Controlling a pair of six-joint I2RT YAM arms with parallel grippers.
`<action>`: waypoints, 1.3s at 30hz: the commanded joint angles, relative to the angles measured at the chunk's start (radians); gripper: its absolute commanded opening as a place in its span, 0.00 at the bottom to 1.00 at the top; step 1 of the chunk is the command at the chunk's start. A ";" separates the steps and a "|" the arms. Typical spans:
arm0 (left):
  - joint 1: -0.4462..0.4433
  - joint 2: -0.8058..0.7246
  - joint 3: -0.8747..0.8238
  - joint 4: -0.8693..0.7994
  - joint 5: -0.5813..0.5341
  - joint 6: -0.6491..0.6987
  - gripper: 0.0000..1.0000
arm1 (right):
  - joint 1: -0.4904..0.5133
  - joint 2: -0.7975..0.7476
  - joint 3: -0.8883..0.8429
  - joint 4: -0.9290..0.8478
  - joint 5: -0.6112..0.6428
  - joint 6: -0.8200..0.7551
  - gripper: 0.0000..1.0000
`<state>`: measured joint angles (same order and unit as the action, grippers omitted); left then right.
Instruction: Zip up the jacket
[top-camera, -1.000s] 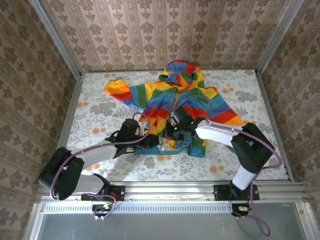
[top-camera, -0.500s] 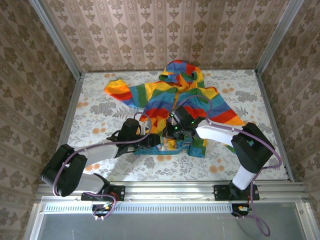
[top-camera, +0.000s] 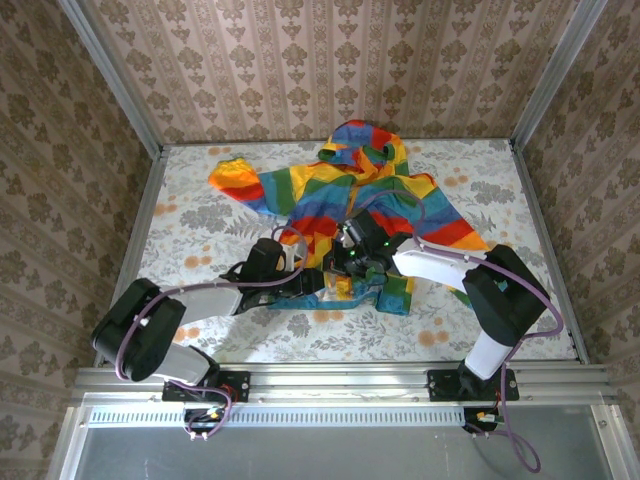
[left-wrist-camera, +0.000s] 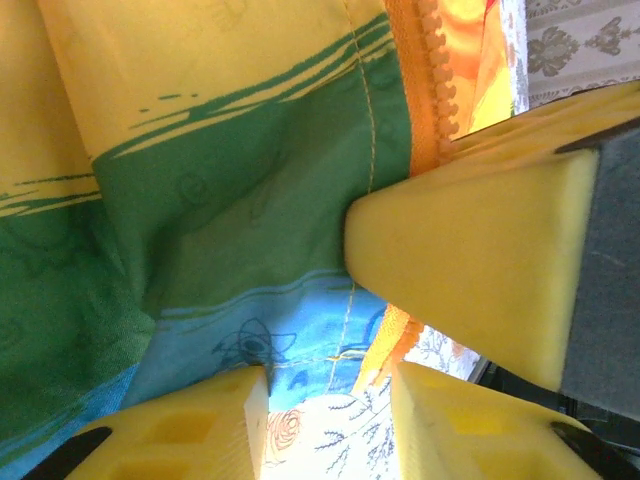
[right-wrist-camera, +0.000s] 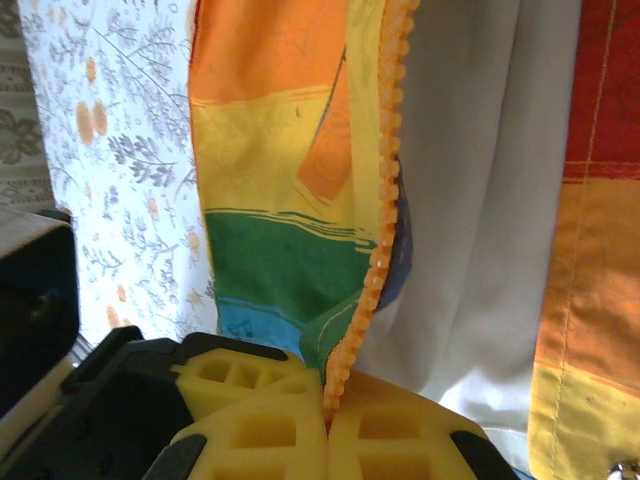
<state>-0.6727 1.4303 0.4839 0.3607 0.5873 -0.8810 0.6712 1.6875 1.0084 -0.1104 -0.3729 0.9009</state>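
Top view's bright and even, soft shadows, pretty sharp. Wrist cams are glowy up close, yellow pads (left-wrist-camera: 470, 270) kinda blurry.

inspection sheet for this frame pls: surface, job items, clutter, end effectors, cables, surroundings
Surface: floral cloth over the table.
Job items: jacket spread flat, hood away from the arms, front open; orange zipper unjoined, pale lining showing.
Clutter: nothing seen.
End effectors: left end effector at the hem, one pad against the zipper tape; right end effector shut on the zipper.
Cables: purple cable along each arm.
Surroundings: patterned walls, aluminium frame.
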 joint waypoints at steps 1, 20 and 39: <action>-0.005 0.013 -0.014 0.052 0.003 -0.015 0.40 | -0.011 -0.020 -0.011 0.038 -0.035 0.036 0.00; -0.017 -0.214 0.032 -0.358 -0.273 0.248 0.58 | -0.039 -0.030 -0.008 0.004 -0.066 0.012 0.00; -0.016 -0.058 0.023 -0.050 -0.074 0.130 0.55 | -0.039 0.023 -0.002 0.075 -0.113 0.057 0.00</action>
<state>-0.6884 1.3556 0.4950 0.2466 0.4541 -0.7116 0.6365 1.6901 1.0042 -0.0704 -0.4583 0.9295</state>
